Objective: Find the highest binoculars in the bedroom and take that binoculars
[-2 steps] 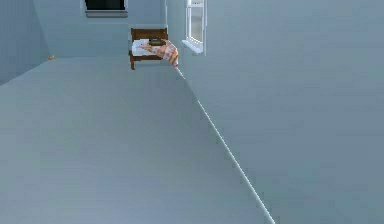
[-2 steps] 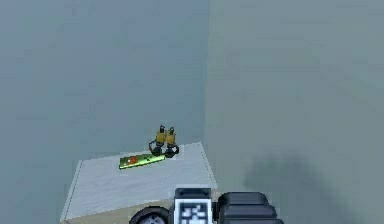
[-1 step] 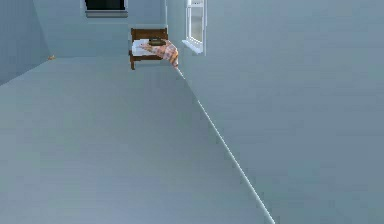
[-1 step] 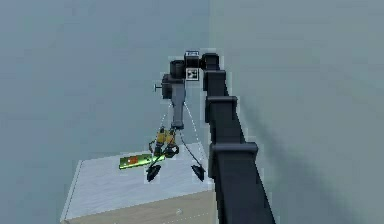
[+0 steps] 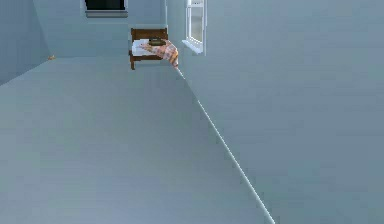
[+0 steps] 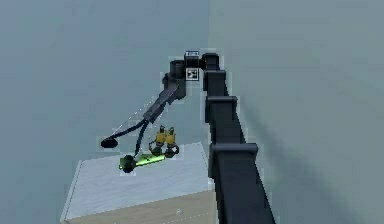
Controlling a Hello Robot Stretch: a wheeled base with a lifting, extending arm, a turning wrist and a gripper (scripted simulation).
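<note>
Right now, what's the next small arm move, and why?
Probably a slight shift of the gripper toward the small dark-and-yellow object, likely the binoculars, on the pale surface beside a green thing. Its far end shows left of the object in the arm side view, and I cannot tell whether it holds anything.
</note>
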